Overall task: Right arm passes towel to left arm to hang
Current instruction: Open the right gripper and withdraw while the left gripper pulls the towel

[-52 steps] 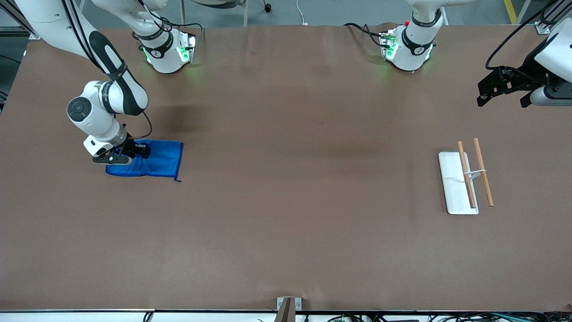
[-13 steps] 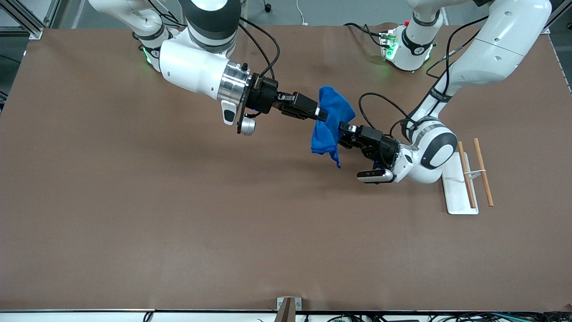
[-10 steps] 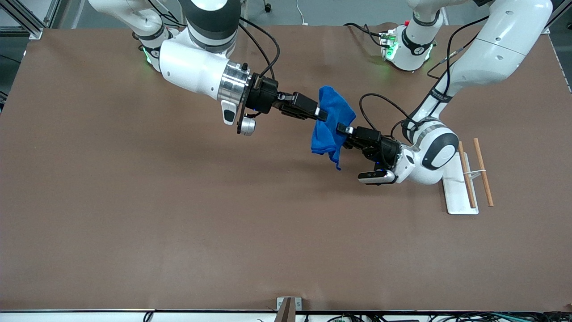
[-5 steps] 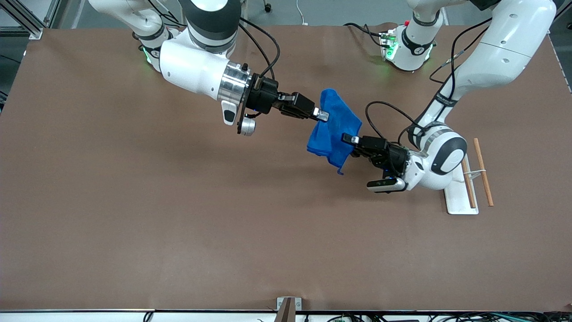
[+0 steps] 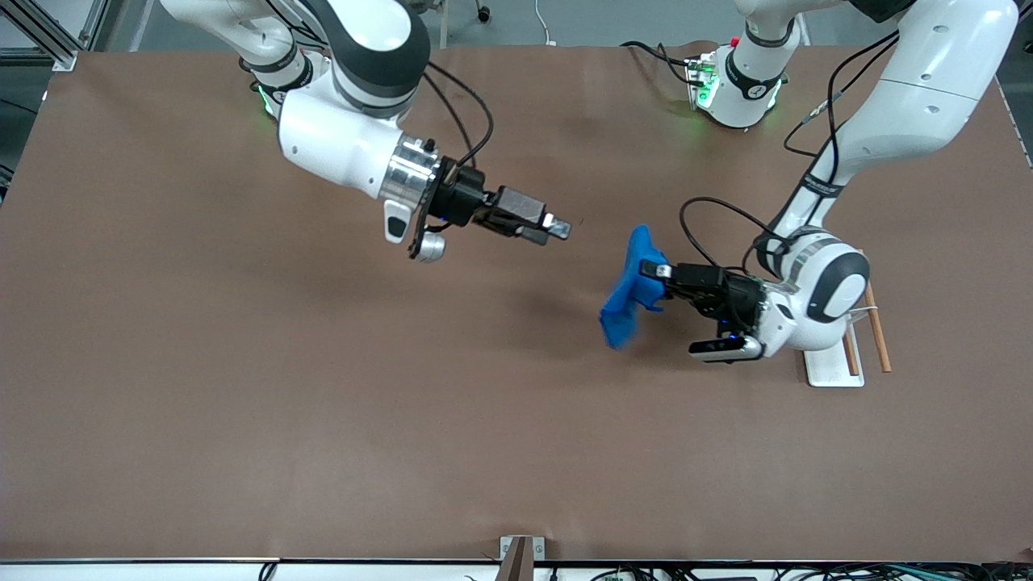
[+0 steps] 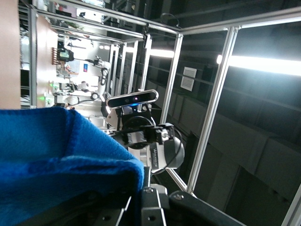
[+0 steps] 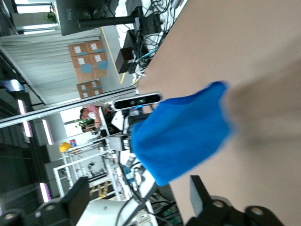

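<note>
Since half a second ago we see the towel (image 5: 628, 292) leave the right gripper (image 5: 558, 229) and travel with the left gripper (image 5: 658, 273) toward the left arm's end of the table (image 5: 242, 403). We find the left gripper clamped on the towel, which hangs bunched in the air over the table, near the white rack (image 5: 831, 365) with its wooden rods (image 5: 878, 339). The right gripper, fingers spread and holding nothing, hovers over the table's middle, well apart from the cloth.
</note>
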`<action>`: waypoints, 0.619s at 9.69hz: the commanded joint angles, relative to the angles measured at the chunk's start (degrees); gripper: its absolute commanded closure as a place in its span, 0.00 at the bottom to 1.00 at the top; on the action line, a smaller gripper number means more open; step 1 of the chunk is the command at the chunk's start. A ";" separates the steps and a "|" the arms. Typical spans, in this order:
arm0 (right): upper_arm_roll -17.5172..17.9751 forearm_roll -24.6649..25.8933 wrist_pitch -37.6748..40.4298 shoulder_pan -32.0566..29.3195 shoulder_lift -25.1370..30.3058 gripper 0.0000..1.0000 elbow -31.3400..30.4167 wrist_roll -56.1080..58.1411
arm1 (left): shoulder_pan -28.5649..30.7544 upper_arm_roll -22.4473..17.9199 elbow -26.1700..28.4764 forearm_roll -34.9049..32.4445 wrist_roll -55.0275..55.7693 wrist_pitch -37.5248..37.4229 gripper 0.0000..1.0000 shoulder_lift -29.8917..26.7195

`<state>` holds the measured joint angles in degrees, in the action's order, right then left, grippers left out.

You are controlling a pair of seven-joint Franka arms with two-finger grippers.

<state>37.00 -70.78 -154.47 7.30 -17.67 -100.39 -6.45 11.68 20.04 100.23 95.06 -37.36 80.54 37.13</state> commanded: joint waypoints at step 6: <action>-12.70 35.82 16.63 -10.55 7.37 0.00 -12.45 -0.58 | -0.08 -1.41 -3.29 -38.36 39.15 22.37 1.00 -15.76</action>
<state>27.78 -39.84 -140.30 -2.93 -14.92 -109.30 -6.29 12.10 19.01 95.31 65.12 -3.64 100.26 23.62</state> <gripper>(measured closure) 0.000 0.978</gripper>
